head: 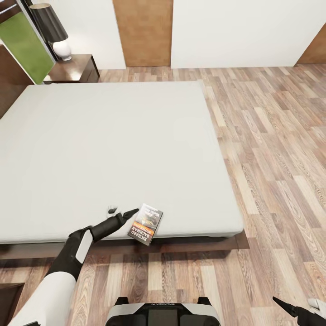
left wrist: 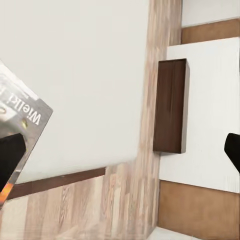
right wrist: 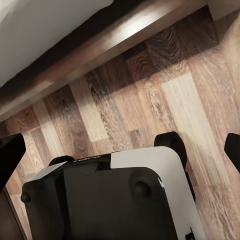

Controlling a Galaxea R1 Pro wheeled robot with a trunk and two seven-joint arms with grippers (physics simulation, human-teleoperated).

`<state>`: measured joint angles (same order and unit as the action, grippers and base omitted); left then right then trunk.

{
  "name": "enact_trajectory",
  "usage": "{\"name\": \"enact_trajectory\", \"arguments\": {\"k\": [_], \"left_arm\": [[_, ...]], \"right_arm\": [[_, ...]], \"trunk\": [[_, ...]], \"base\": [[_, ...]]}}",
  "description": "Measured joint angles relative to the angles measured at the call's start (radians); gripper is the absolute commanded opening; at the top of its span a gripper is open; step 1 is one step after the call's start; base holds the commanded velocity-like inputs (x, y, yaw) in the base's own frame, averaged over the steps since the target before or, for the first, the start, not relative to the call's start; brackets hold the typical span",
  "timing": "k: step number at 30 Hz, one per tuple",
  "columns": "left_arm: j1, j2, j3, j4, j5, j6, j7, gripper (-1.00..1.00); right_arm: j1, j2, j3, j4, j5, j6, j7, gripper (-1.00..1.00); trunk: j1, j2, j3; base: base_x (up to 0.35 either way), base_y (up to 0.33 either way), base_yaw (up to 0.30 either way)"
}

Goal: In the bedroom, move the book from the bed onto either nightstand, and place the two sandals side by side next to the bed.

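The book (head: 146, 223) lies at the near edge of the bed (head: 113, 149), at about 6 o'clock on the mattress, tilted and hanging slightly over the edge toward the floor (head: 271, 158). The left pincer (head: 122, 212) reaches it from 9 o'clock: one finger points at the book's upper left corner, touching or just short of it, while the other finger sits apart over the mattress, so the fingers are spread and grasp nothing. In the left wrist view the book's corner (left wrist: 22, 125) lies right beside one dark fingertip (left wrist: 10, 157), and whether they touch cannot be told. The book is a thin paperback with a grey cover, an orange band, a dark picture and light lettering. The right pincer (head: 301, 310) hangs low at 5 o'clock over the floor, well apart from the bed, and its wrist view shows its two fingertips wide apart around nothing. A nightstand (head: 74, 69) with a lamp (head: 50, 27) on top stands at 11 o'clock, beside the bed's far corner.
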<state>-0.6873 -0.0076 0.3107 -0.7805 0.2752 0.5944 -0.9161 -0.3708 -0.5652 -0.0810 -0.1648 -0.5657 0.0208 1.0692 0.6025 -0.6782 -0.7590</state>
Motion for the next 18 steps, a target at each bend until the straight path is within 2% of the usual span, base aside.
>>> {"name": "enact_trajectory", "arguments": {"k": [5, 12, 16, 18], "left_arm": [[0.082, 0.06, -0.002, 0.0, -0.009, 0.02, -0.137, 1.0], [0.178, 0.146, -0.003, 0.0, -0.041, 0.021, -0.26, 1.0], [0.215, 0.181, -0.003, 0.001, -0.072, 0.02, -0.291, 1.0], [0.222, 0.189, -0.003, 0.011, -0.084, 0.018, -0.293, 1.0]], "right_arm": [[0.0, 0.0, 0.0, 0.0, 0.0, 0.0, 0.0, 1.0], [0.0, 0.0, 0.0, 0.0, 0.0, 0.0, 0.0, 1.0], [0.0, 0.0, 0.0, 0.0, 0.0, 0.0, 0.0, 1.0], [0.0, 0.0, 0.0, 0.0, 0.0, 0.0, 0.0, 1.0]], "trunk": [[0.0, 0.0, 0.0], [0.0, 0.0, 0.0], [0.0, 0.0, 0.0], [0.0, 0.0, 0.0]], "base": [[0.0, 0.0, 0.0], [0.0, 0.0, 0.0], [0.0, 0.0, 0.0], [0.0, 0.0, 0.0]]}}
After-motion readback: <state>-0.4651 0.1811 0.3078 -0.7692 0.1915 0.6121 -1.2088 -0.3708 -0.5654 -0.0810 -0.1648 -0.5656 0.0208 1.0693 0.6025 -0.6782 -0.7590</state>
